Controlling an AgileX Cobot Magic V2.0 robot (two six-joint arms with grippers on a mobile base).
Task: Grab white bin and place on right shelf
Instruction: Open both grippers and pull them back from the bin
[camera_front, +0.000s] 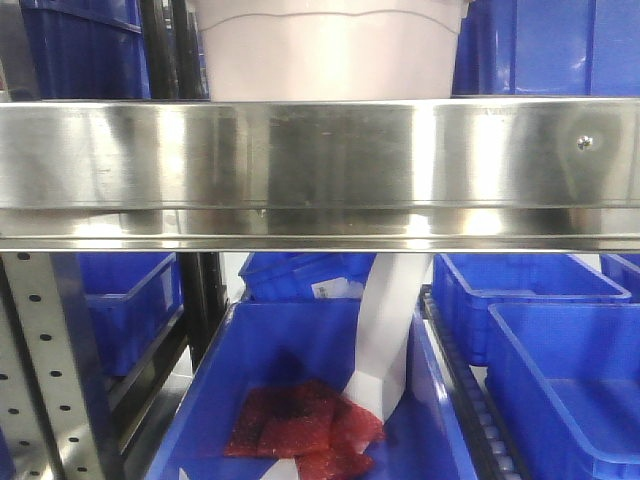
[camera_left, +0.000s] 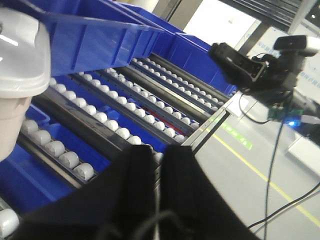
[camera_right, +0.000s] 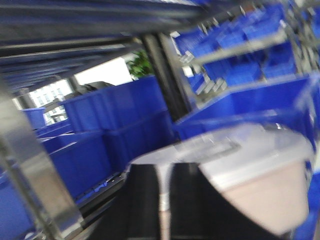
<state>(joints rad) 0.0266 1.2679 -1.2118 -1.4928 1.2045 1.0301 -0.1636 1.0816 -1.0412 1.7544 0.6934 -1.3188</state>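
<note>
The white bin stands behind the broad shiny front rail of the right shelf, with only its pinkish lower wall showing in the front view. In the left wrist view, the bin's lid corner is at the far left, apart from my left gripper. That gripper's black fingers are shut with nothing between them. In the blurred right wrist view, my right gripper is shut, close against the bin's near corner. Whether it touches the bin is unclear.
Blue bins fill the lower levels, one holding a red bag and a white strip. A perforated upright stands at left. Roller tracks run under the bin. A camera rig is over the grey floor.
</note>
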